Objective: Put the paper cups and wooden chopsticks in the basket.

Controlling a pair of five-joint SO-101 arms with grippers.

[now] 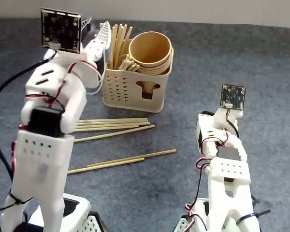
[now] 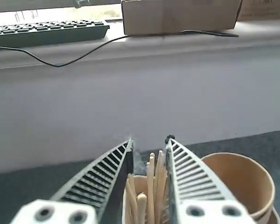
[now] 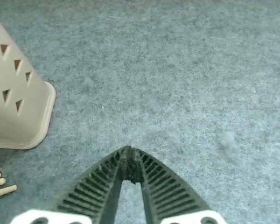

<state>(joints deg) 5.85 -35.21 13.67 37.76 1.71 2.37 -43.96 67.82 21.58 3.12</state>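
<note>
Grey carpet (image 1: 222, 58) covers the table under both arms. Just below the left gripper (image 2: 150, 141) stands the basket (image 1: 130, 92). The jaws of this gripper are spread and pinch nothing that I can see. The stack of cups (image 1: 150, 48) sits in the basket just beside this gripper, on the side toward the other arm. Straight under the open jaws stand the chopsticks (image 1: 118, 43) that are in the basket.

The right gripper (image 3: 129, 154) has its jaws pressed together and holds nothing. It is low over bare carpet, with a corner of the basket near it.

Several loose sticks (image 1: 113, 123) lie flat on the carpet, behind the left gripper toward its arm's base. Their ends are near the right gripper.

I judge these sticks to be light, stiff and smooth, so one may roll or slip out of a weak pinch. The best hold seems to be across the stick near its middle, so that it does not tip. The carpet looks soft, so the jaw tips can probably press in a little beside the stick. The cups look thin and easy to crush, so a gentle hold on the rim suits them.
</note>
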